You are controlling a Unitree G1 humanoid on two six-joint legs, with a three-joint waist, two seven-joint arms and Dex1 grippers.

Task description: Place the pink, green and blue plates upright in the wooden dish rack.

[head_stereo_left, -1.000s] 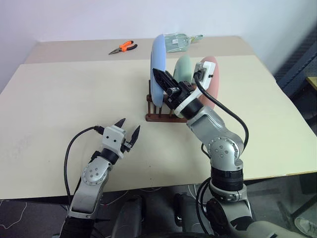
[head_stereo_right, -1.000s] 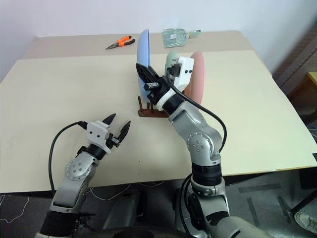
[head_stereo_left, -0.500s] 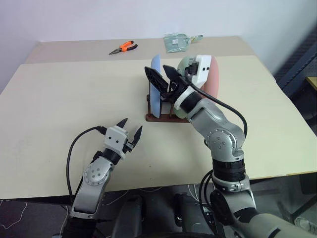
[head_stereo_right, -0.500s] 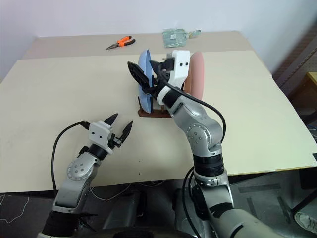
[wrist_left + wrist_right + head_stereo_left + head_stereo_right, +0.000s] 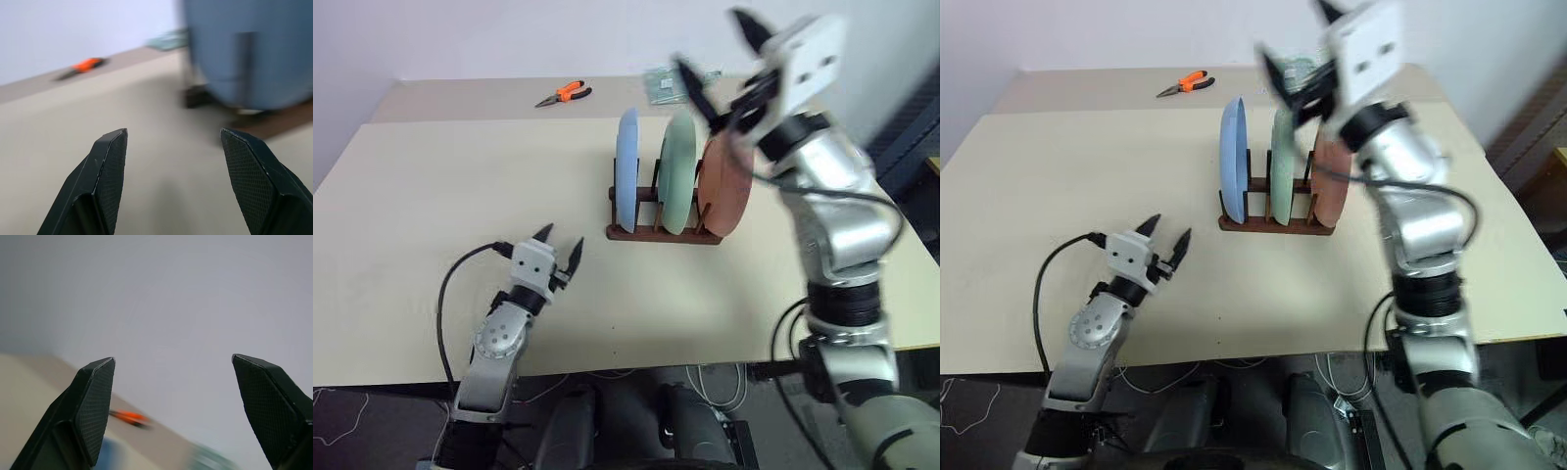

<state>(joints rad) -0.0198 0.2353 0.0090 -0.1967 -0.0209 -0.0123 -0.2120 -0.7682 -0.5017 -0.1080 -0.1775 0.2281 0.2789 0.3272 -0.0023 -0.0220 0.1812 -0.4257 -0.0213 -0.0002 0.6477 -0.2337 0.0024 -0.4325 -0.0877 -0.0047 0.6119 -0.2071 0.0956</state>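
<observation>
The wooden dish rack (image 5: 664, 233) sits mid-table with three plates standing upright in it. The blue plate (image 5: 626, 168) is at its left end, the green plate (image 5: 678, 171) in the middle and the pink plate (image 5: 724, 184) at the right. My right gripper (image 5: 717, 54) is open and empty, raised high above the green and pink plates and clear of them. My left gripper (image 5: 561, 238) is open and empty, low over the table in front of the rack and to its left. In the left wrist view the blue plate (image 5: 244, 54) shows beyond the left gripper (image 5: 173, 132).
Orange-handled pliers (image 5: 561, 94) lie near the table's far edge. A clear plastic packet (image 5: 658, 83) lies further right along that edge, behind the rack. The beige table (image 5: 431, 186) stretches wide to the left of the rack.
My right gripper opened, let go of the blue plate, then swung up and to the right, away from the rack. The blue plate now stands upright in the rack. The left gripper barely moved.
</observation>
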